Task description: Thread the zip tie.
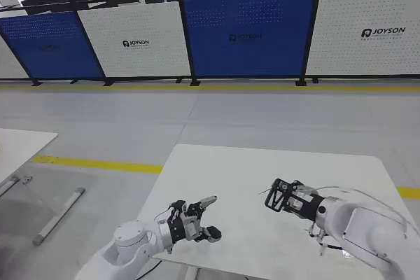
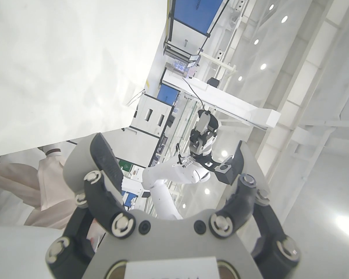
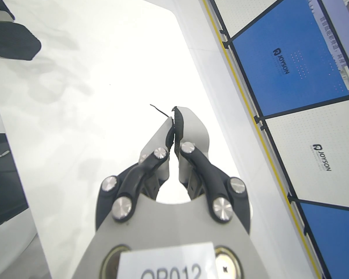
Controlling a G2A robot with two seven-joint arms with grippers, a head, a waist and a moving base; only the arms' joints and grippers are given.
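Observation:
My right gripper [image 3: 173, 114] is shut on a thin black zip tie [image 3: 159, 110], and a short curved end sticks out past its fingertips. In the top view this gripper [image 1: 269, 194] hangs over the right half of the white table [image 1: 266, 164], pointing left. My left gripper [image 1: 211, 218] stands open near the table's front left edge, facing the right one, with nothing between its fingers. In the left wrist view the wide-spread left gripper [image 2: 168, 146] frames the right gripper [image 2: 203, 126] farther off, with a thin black strand [image 2: 193, 92] running out from its tip.
One black pad of the left gripper [image 3: 14, 41] shows across the table in the right wrist view. A second white table [image 1: 14, 147] stands to the left, with a bar [image 1: 59, 213] lying on the floor beside it. Blue and white panels [image 1: 245, 35] line the back.

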